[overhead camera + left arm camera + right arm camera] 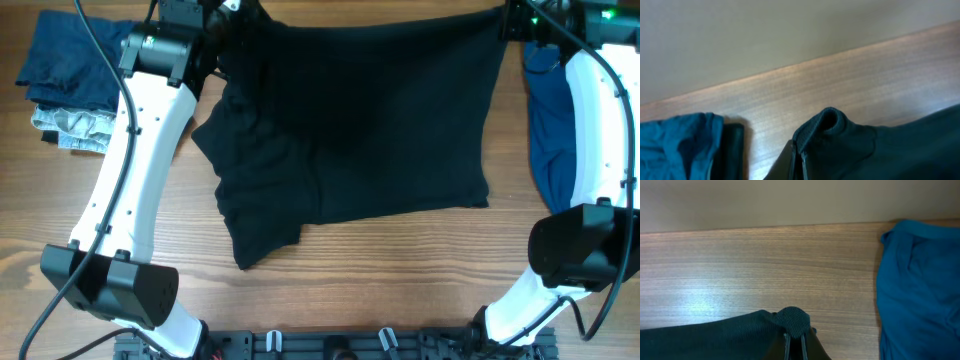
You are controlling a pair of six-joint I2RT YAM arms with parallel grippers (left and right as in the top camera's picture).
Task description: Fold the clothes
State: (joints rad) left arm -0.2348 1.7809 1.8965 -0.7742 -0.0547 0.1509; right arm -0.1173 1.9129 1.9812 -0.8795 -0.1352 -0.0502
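Wood table (400, 260); left tool (801, 152), right tool (796, 337) clamp black shirt (370, 120); blue garment (545, 130) right, clothes pile (70, 70) left.

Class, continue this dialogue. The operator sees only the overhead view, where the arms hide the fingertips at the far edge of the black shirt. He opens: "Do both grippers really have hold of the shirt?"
Observer: In the left wrist view, the left gripper is shut on a bunched fold of the black shirt.
Operator: And the other one?
Observer: In the right wrist view, the right gripper pinches a small rolled bit of the shirt's edge, fingers closed.
Operator: Is it touching the blue cloth there?
Observer: No. The blue garment lies apart, with bare table between it and the pinched edge.
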